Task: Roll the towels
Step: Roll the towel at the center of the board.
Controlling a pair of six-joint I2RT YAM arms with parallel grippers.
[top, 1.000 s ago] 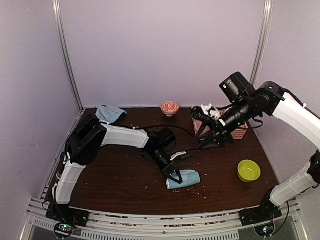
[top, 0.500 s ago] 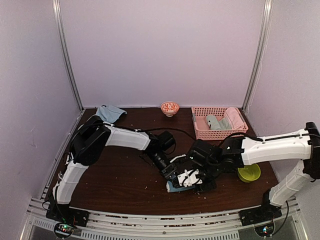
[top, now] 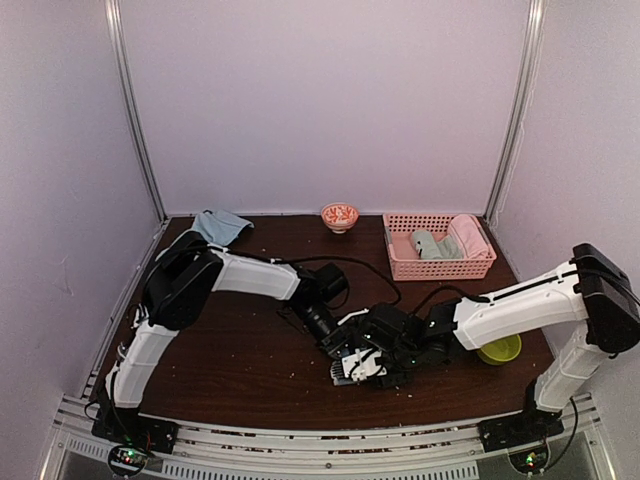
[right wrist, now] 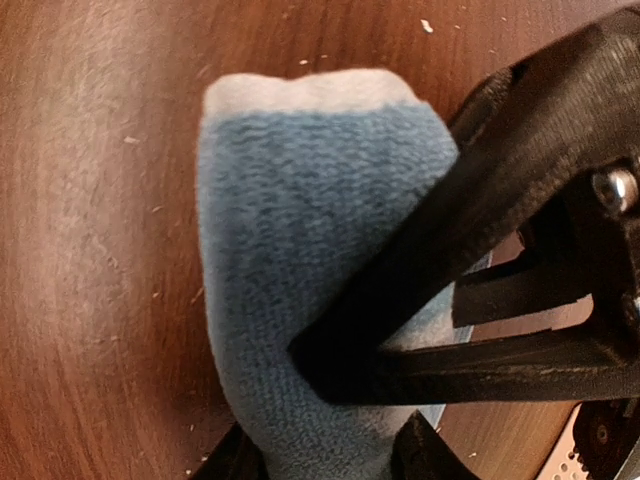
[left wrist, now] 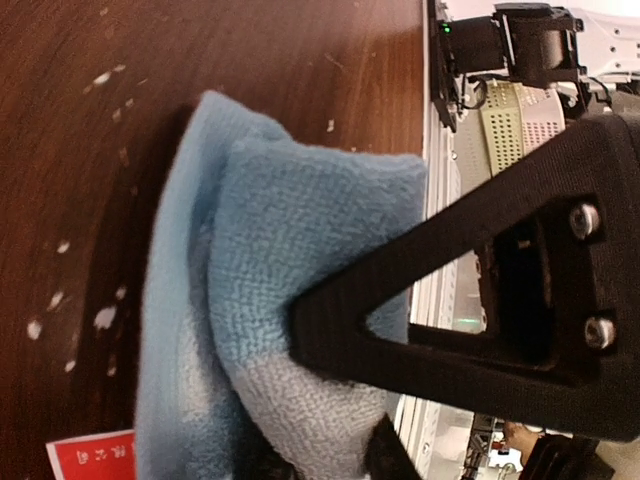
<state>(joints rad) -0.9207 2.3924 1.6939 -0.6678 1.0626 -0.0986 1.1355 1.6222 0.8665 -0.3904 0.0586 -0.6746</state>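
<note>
One rolled light-blue cloth towel (right wrist: 300, 230) is lying near the middle of the worktop's (top: 230, 370) near edge. The left arm's fingers (left wrist: 440, 238) are pinching one end, seemingly so the roll is not springing open. The right arm's fingers (right wrist: 450, 220) are closing on the other end, probably for carrying it off. A second light-blue towel (top: 220, 226), crumpled, is waiting at the far left corner.

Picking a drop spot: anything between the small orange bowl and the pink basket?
Nothing. The strip of table between the orange bowl and the pink basket is bare wood, as the top view shows.
</note>
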